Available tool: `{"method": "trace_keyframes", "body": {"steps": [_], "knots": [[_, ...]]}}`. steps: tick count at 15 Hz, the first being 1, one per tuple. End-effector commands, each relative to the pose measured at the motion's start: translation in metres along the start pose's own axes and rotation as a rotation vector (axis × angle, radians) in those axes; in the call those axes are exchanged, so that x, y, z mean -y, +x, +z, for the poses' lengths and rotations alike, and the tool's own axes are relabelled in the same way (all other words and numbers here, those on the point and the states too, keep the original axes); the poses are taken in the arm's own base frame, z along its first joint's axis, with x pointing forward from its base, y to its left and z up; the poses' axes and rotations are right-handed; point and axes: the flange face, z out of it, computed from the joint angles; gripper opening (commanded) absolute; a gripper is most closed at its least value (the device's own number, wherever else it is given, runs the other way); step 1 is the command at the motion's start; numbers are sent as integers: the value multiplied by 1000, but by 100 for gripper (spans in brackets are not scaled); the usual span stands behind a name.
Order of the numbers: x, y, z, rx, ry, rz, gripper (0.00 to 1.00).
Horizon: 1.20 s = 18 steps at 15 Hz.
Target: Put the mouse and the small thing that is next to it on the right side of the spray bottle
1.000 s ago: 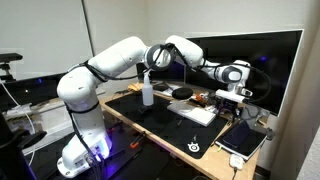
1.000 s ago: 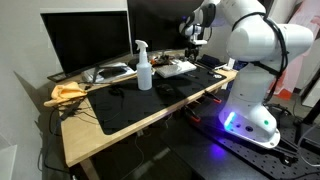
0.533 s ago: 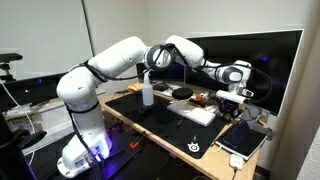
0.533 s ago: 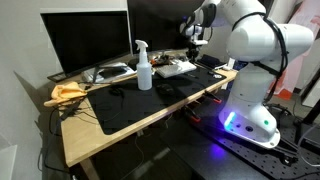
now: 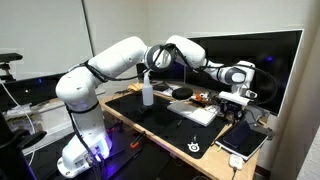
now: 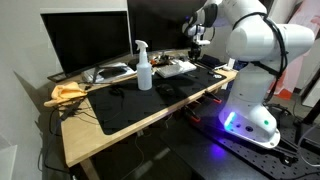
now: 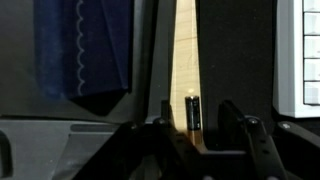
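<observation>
The spray bottle (image 5: 147, 90) stands upright on the black desk mat and shows in both exterior views (image 6: 143, 68). A dark rounded object, possibly the mouse (image 5: 181, 92), lies behind the white keyboard. In the wrist view a small black cylinder like a battery (image 7: 193, 112) lies on a bare wooden strip between dark mats. My gripper (image 7: 197, 105) is open, with one finger on each side of the cylinder and a gap to each. In the exterior views the gripper (image 5: 233, 103) (image 6: 193, 40) hangs low over the desk end far from the bottle.
A white keyboard (image 5: 198, 113) (image 6: 178, 67) lies between bottle and gripper, and its edge shows in the wrist view (image 7: 310, 55). Monitors (image 5: 240, 50) (image 6: 85, 40) stand at the desk's back. A tablet (image 5: 243, 138) lies near the desk end. A yellow cloth (image 6: 65, 93) lies at the opposite end.
The gripper has shifted very slightly near the desk end. Nothing else has moved.
</observation>
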Motion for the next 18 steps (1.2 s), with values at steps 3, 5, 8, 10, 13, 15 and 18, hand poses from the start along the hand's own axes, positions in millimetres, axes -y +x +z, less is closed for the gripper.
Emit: {"method": "trace_keyframes", "body": {"steps": [3,5,8,10,13,15,18], "knots": [[0,-1,-1,-3,7,-13,27],[1,0,1,0,3,-13,27],[4,1,10,15,-6,-13,34],[5,2,17,27,-6,-13,44],[5,2,19,30,-9,-13,36],[5,2,19,28,-10,-15,22],[10,4,17,28,-10,-24,0]]}}
